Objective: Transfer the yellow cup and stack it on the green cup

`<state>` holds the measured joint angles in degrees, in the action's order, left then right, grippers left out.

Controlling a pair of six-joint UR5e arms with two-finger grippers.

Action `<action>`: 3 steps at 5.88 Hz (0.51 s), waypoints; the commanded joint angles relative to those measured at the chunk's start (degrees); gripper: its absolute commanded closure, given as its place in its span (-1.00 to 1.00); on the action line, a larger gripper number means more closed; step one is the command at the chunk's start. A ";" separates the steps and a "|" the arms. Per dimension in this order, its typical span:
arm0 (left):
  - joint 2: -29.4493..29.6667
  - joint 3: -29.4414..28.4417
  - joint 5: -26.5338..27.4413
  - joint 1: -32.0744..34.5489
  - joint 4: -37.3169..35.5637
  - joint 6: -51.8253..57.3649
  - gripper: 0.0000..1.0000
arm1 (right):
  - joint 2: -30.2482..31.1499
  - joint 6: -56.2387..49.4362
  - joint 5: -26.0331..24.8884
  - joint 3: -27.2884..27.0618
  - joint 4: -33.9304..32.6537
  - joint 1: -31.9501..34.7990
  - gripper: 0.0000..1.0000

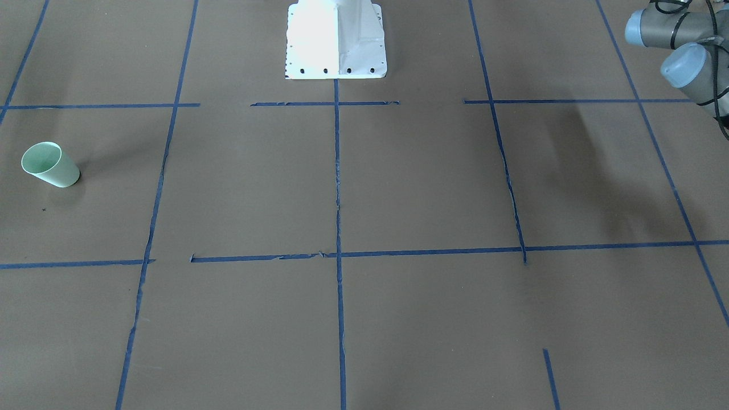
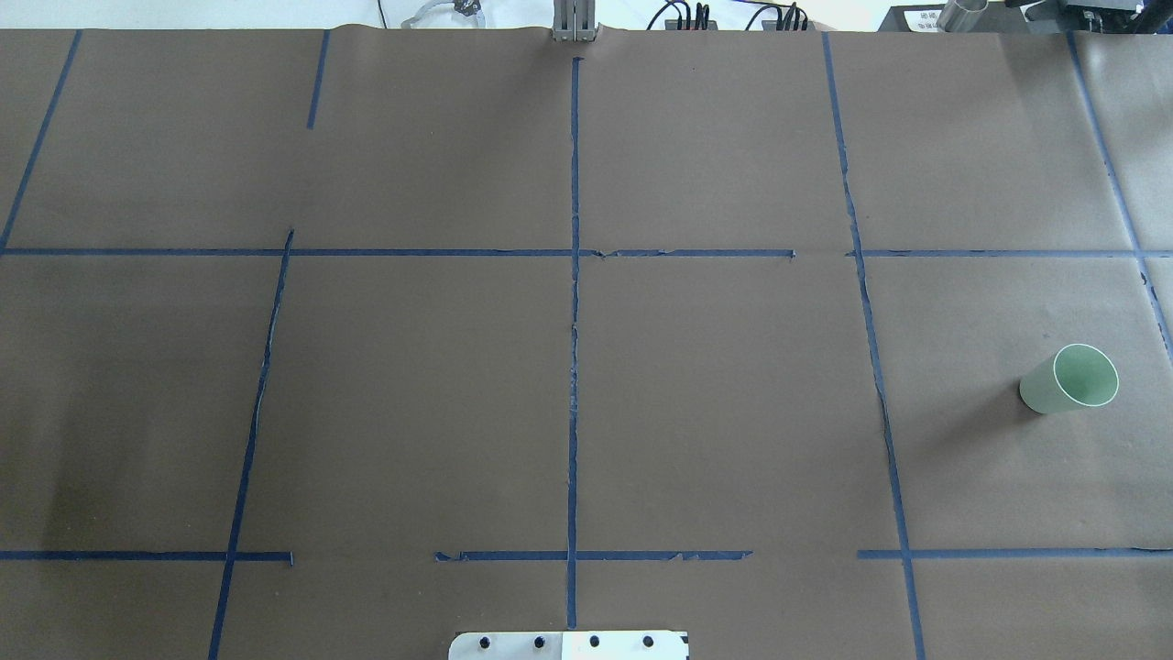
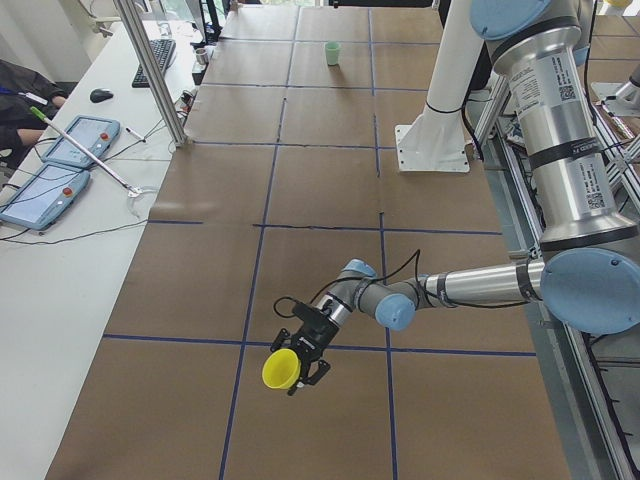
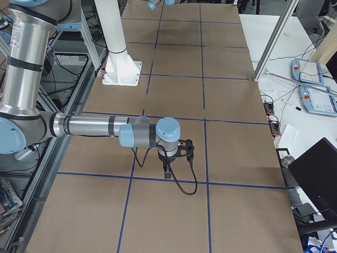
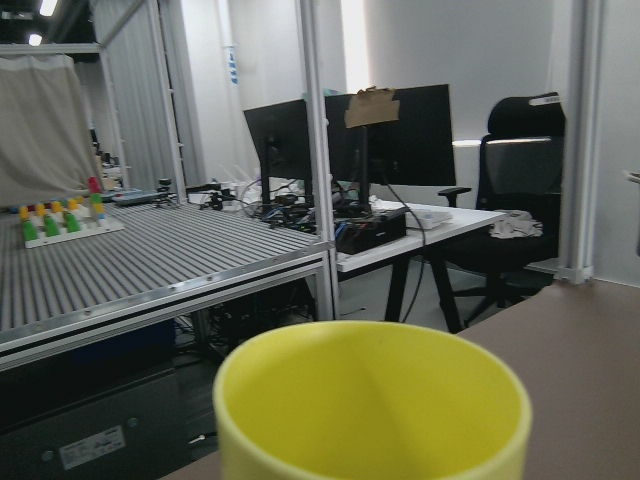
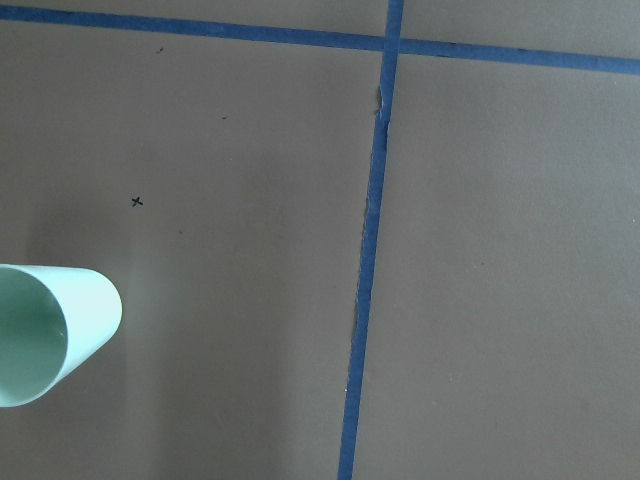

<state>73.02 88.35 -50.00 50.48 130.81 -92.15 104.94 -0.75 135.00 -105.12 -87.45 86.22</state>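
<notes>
- Right now the yellow cup [image 3: 280,370] is hanging at the tip of the left arm [image 3: 480,283]. It is upright with its mouth turned up.
- It is hovering over the left end of the desk [image 3: 320,180], just past a blue tape line [image 3: 180,340].
- In the left wrist view its rim is filling the lower middle of the frame.
- The left jaws are sitting right at the cup's base. Only the side view is showing them, but they are gripping it.
- The green cup [image 2: 1069,379] is standing upright, mouth up, on the desk's right end, well apart from the yellow cup.
- The right arm [image 4: 89,126] is reaching out over the desk with its tool pointing down.
- Its wrist camera is looking down on the green cup at the frame's left edge.
- The right jaws are not showing in the wrist view, but they are wide open.
- Tape is dividing the brown desk into squares.
- The white base [image 1: 336,40] is standing at the middle of the robot's edge.
</notes>
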 commanded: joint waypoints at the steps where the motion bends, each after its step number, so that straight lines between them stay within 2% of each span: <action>1: 3.96 -1.51 -11.27 7.50 22.71 25.85 0.19 | 0.00 0.05 0.00 0.00 0.00 0.00 -1.00; 2: 6.93 -0.03 -15.61 9.01 26.48 34.50 0.20 | 0.00 0.05 0.09 0.00 0.00 0.00 -1.00; 3: 9.57 0.42 -27.84 9.11 31.22 34.85 0.25 | 0.09 0.05 0.09 0.00 0.00 0.00 -1.00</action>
<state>79.97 88.15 -67.88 58.91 156.96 -60.53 104.97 -0.71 135.06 -105.12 -87.45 86.22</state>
